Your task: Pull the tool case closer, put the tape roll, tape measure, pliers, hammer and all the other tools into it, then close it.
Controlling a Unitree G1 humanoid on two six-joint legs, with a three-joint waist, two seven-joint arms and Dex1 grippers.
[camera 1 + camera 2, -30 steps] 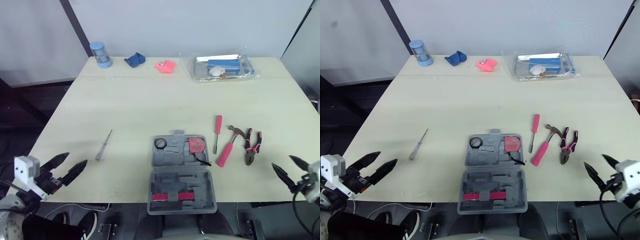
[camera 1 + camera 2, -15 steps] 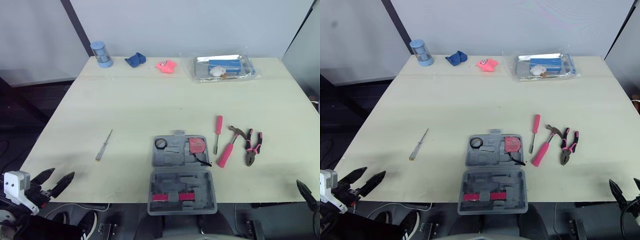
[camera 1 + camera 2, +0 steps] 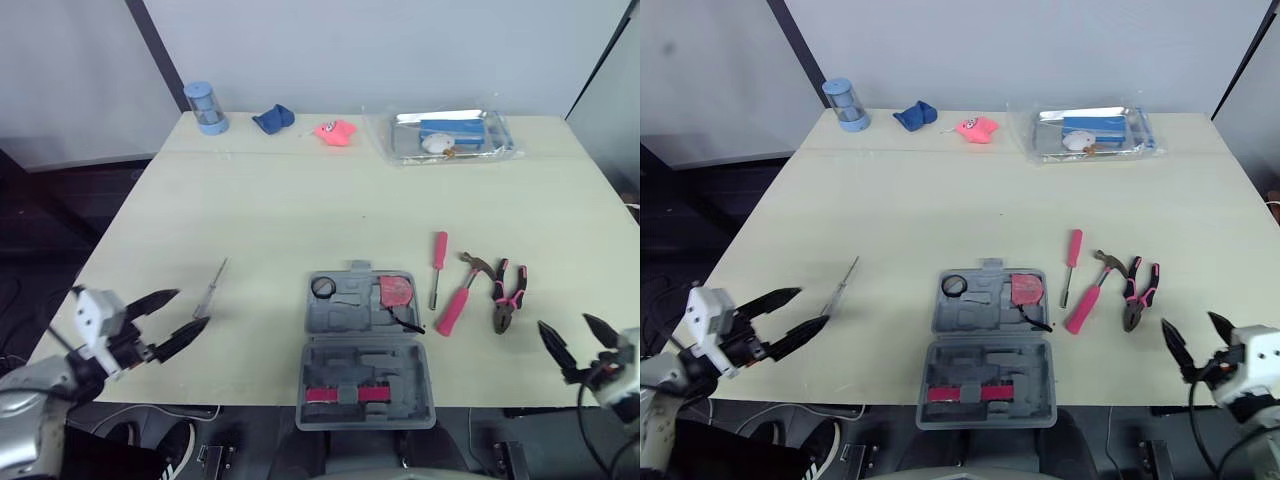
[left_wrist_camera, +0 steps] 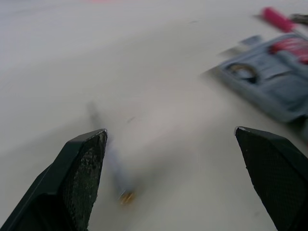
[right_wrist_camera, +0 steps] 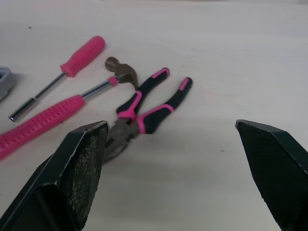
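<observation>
The grey tool case lies open at the table's front edge. In its far half sit a black tape roll and a pink tape measure. To its right lie a pink screwdriver, a pink-handled hammer and pink-and-black pliers. A slim screwdriver lies to the left of the case. My left gripper hangs open just short of the slim screwdriver. My right gripper is open near the front edge, a little short of the pliers.
Along the far edge stand a blue cylinder, a blue cloth, a pink object and a clear plastic bag with items inside. The table's bare middle spreads beyond the case.
Both grippers drew back toward me and have come forward again. The left one now sits nearer the slim screwdriver, the right one nearer the pliers. The tools have not moved.
</observation>
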